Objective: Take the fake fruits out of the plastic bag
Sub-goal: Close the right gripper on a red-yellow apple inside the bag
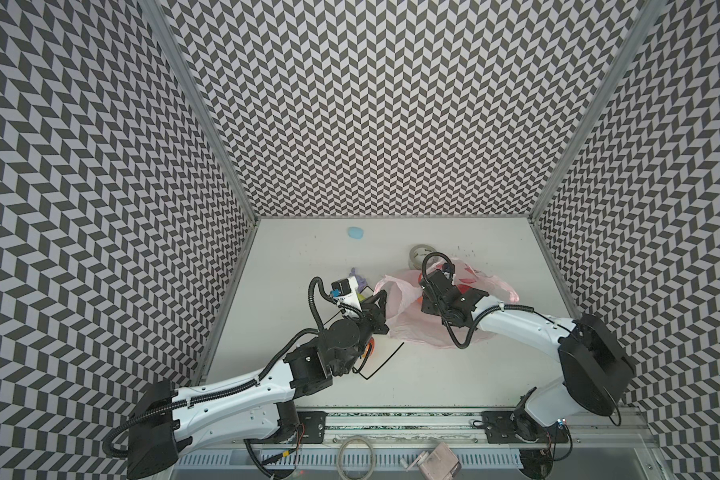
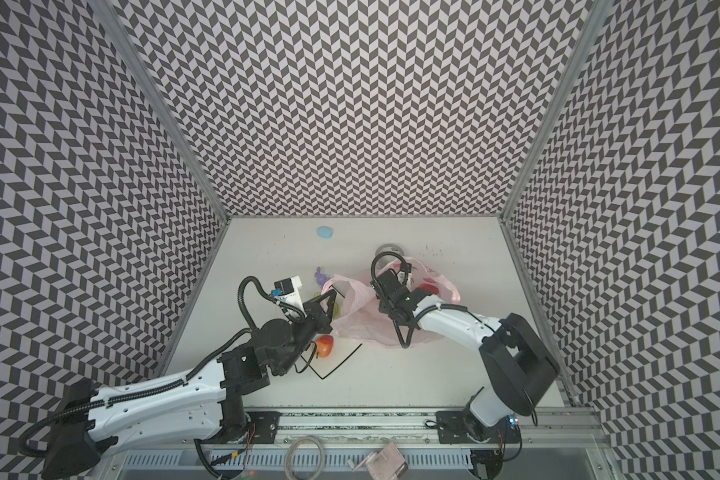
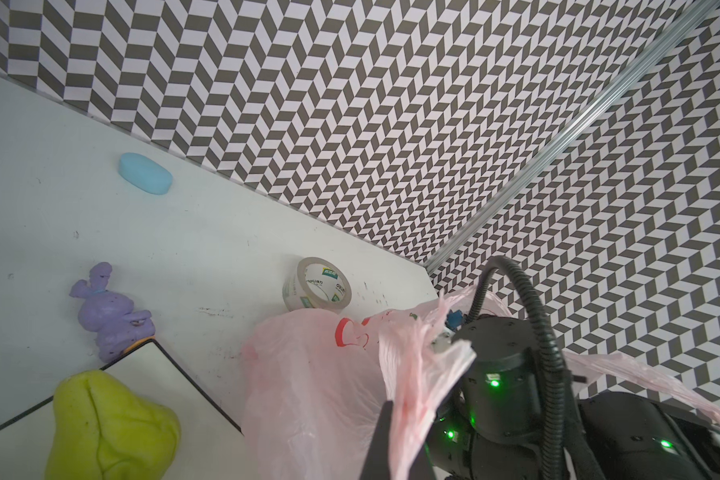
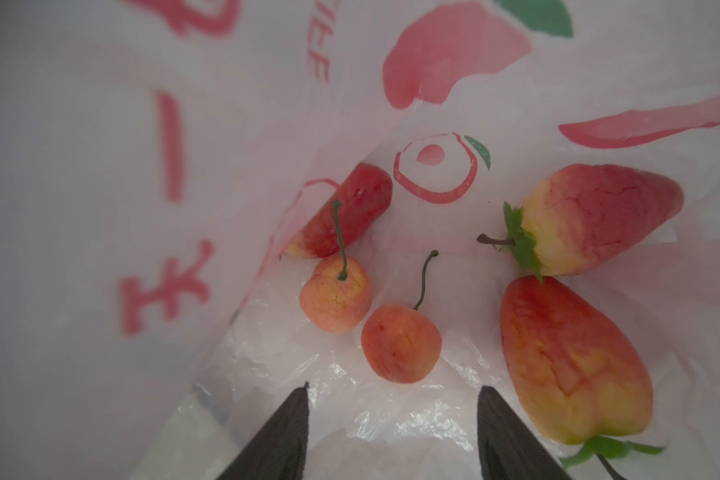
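Grab step: left gripper point(image 3: 398, 438) pinches plastic bag point(image 1: 404, 309) rim, mid-frame in both top views; right gripper point(image 4: 393, 388) spread inside over fake fruits point(image 4: 400, 343) on bag floor; next prob. lower & close on nearest.

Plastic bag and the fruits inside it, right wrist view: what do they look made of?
Plastic bag: thin translucent pink film, glossy; it crinkles, and red print shows through. Fake fruits: probably painted foam or soft plastic; dull satin skin with fine crack lines, thin wire-like stems. Hard or soft cannot be told.
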